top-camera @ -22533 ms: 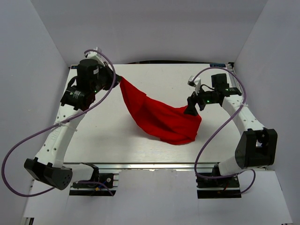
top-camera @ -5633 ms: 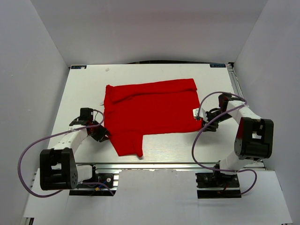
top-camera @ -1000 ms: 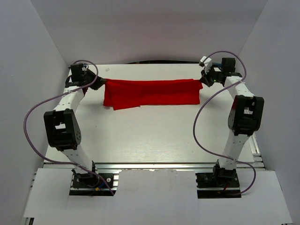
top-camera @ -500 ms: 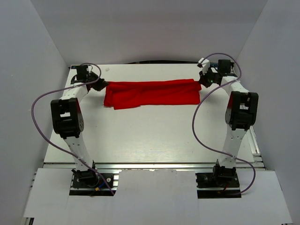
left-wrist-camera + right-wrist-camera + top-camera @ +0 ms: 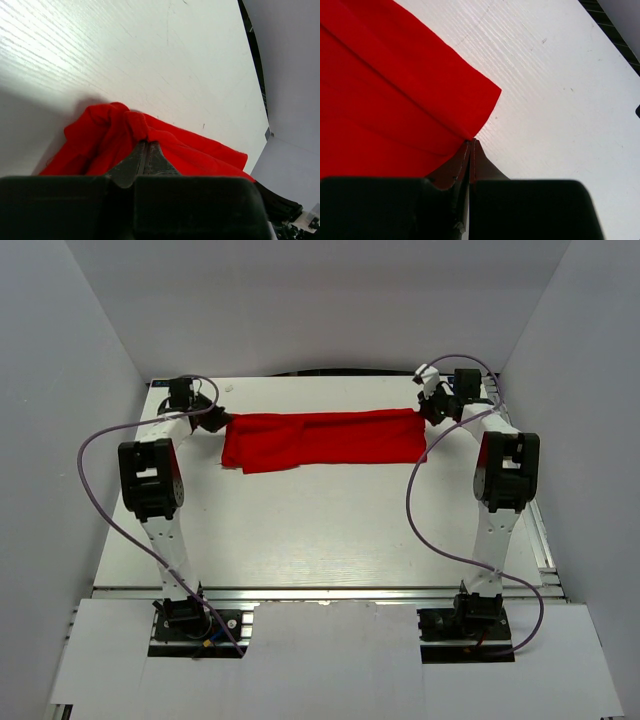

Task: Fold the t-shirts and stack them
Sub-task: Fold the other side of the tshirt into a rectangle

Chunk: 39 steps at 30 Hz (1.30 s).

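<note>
Both ends of the folded red t-shirt (image 5: 320, 440) are pinched on the tabletop (image 5: 300, 530), left gripper (image 5: 217, 421) and right gripper (image 5: 430, 412) clamped fully shut.

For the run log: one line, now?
bright red cloth t-shirt: folded band, far on white table | left gripper: shut on it | right gripper: shut on it

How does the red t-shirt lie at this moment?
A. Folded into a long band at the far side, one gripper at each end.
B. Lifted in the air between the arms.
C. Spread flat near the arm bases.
A: the t-shirt lies as a narrow band far up the table, between the left gripper and the right gripper.
</note>
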### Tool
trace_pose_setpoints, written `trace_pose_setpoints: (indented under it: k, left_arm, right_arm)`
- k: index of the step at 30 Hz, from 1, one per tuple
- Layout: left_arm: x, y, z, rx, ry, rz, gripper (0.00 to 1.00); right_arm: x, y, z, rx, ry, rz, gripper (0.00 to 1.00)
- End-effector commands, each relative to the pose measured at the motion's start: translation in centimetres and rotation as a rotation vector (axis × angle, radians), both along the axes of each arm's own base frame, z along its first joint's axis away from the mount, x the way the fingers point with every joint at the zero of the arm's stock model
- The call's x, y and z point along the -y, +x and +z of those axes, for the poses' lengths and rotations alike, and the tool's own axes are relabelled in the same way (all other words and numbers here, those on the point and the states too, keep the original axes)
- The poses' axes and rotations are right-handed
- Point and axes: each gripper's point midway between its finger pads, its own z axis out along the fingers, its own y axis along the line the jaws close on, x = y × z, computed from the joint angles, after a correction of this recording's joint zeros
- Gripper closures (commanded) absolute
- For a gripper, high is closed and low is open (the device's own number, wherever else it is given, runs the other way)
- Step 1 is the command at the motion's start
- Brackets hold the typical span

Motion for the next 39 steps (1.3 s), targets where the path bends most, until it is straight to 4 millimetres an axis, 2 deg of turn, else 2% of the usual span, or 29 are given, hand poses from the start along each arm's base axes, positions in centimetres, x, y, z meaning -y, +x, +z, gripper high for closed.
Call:
trace_pose_setpoints:
  k: [1,10,21,23,24,25,26,27,29,30,33,36,37,39]
  left_arm:
    - [-1.8,1.7,1.7,0.054,0.04,0.045,1.0]
    - [-2.0,2.8,0.2,0.04,0.043,0.05,1.0]
    - [-2.2,2.5,-1.1,0.002,0.058,0.052,1.0]
    - [-2.3,2.6,-1.1,0.002,0.055,0.052,0.97]
    - [-2.2,2.7,-1.1,0.004,0.057,0.048,0.94]
    - [-2.3,2.7,-1.1,0.001,0.059,0.049,0.84]
    - [-2.2,2.9,-0.9,0.001,0.058,0.047,0.8]
    - [-2.2,2.9,-0.9,-0.001,0.061,0.042,0.77]
    - [-2.3,3.1,-0.8,-0.002,0.064,0.042,0.68]
    - [-2.3,3.4,-0.2,0.014,0.069,0.036,0.65]
    - [-2.6,4.0,1.4,0.05,0.074,0.036,0.56]
    - [-3.2,4.3,3.9,0.103,0.093,0.036,0.52]
    - [-3.4,4.3,5.4,0.136,0.113,0.026,0.52]
    - [-3.7,4.2,6.7,0.163,0.132,0.018,0.5]
  right_arm:
    - [1.0,2.3,2.1,0.091,-0.03,-0.048,1.0]
    - [1.6,3.2,1.5,0.1,-0.057,-0.087,1.0]
    - [2.0,3.7,0.8,0.103,-0.074,-0.107,1.0]
    - [2.0,3.8,0.5,0.101,-0.077,-0.109,1.0]
    - [1.9,3.8,0.5,0.101,-0.076,-0.108,0.96]
    - [1.9,3.8,0.5,0.101,-0.078,-0.109,0.92]
    - [1.8,3.8,0.3,0.099,-0.077,-0.109,0.87]
    - [1.8,3.9,0.3,0.102,-0.08,-0.109,0.77]
    - [1.9,4.3,0.4,0.113,-0.088,-0.124,0.67]
    - [2.0,4.4,0.5,0.117,-0.09,-0.132,0.59]
    - [2.7,5.1,1.2,0.143,-0.104,-0.175,0.5]
    - [3.0,5.3,2.7,0.169,-0.103,-0.192,0.49]
    - [2.8,5.2,3.1,0.174,-0.09,-0.182,0.48]
    - [2.6,4.8,4.6,0.186,-0.071,-0.17,0.48]
